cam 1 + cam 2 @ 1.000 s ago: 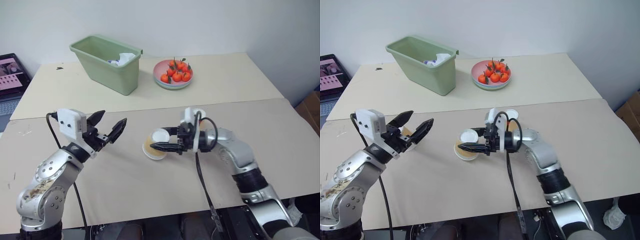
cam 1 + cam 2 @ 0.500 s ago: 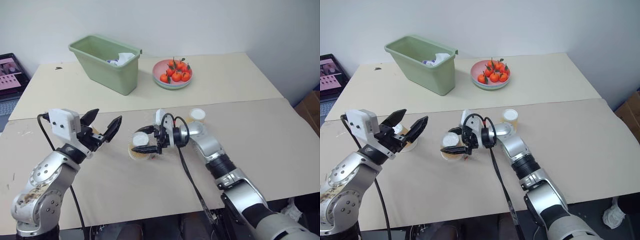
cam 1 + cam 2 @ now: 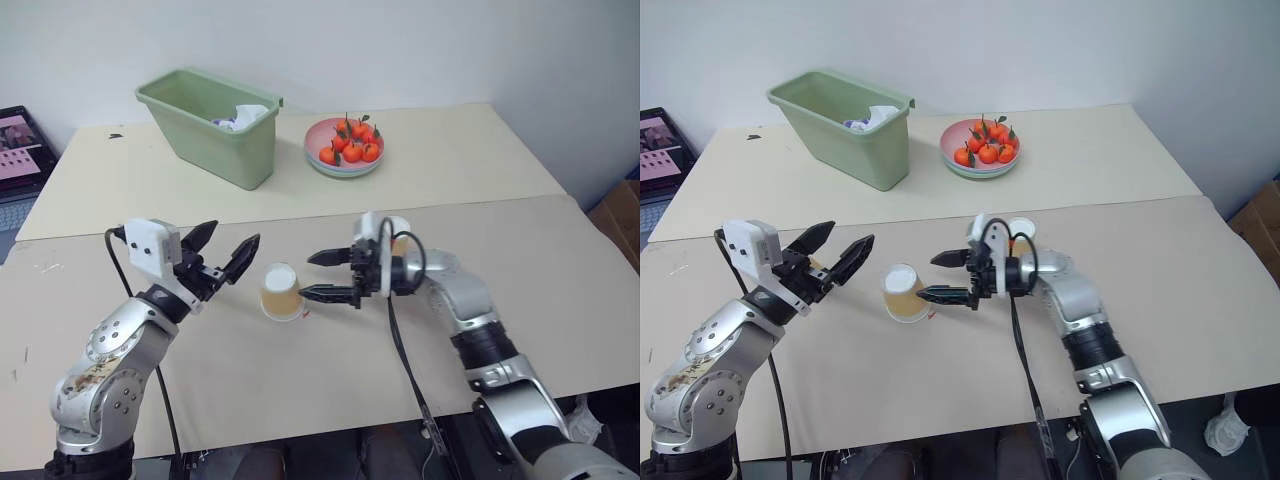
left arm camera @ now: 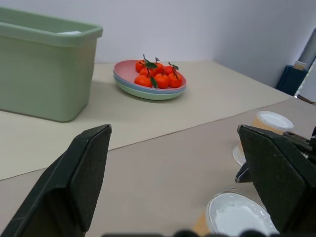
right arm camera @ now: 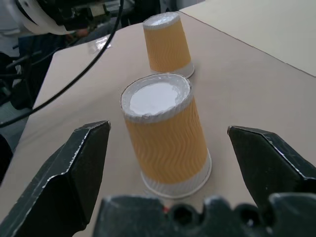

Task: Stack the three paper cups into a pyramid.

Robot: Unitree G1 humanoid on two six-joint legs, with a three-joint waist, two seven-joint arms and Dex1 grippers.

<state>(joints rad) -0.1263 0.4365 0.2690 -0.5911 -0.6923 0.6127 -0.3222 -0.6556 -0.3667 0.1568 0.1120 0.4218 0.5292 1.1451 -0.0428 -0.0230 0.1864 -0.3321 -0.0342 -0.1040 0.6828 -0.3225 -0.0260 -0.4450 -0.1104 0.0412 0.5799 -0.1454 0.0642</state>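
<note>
Table (image 3: 300,390): beige top, where you work.
Left gripper (image 3: 225,258): fingers apart, empty — free beside a cup (image 3: 812,266).
Middle paper cup (image 3: 281,292): upside down, likely a base.
Right gripper (image 3: 328,275): fingers spread, just clear of it — third cup (image 3: 397,232) behind.

You won't find any readable text, label, brand, number or sign here. The laptop screen (image 3: 20,145) at the far left edge shows a pinkish picture, but whatever is on it is too small to read. The paper cups carry only a wavy embossed pattern, no print, as seen on the nearest cup (image 5: 165,136). The green bin (image 3: 215,125) and the plate of oranges (image 3: 345,150) are unmarked, and the white wrist housing (image 3: 152,245) on the left arm bears no lettering you can make out
</note>
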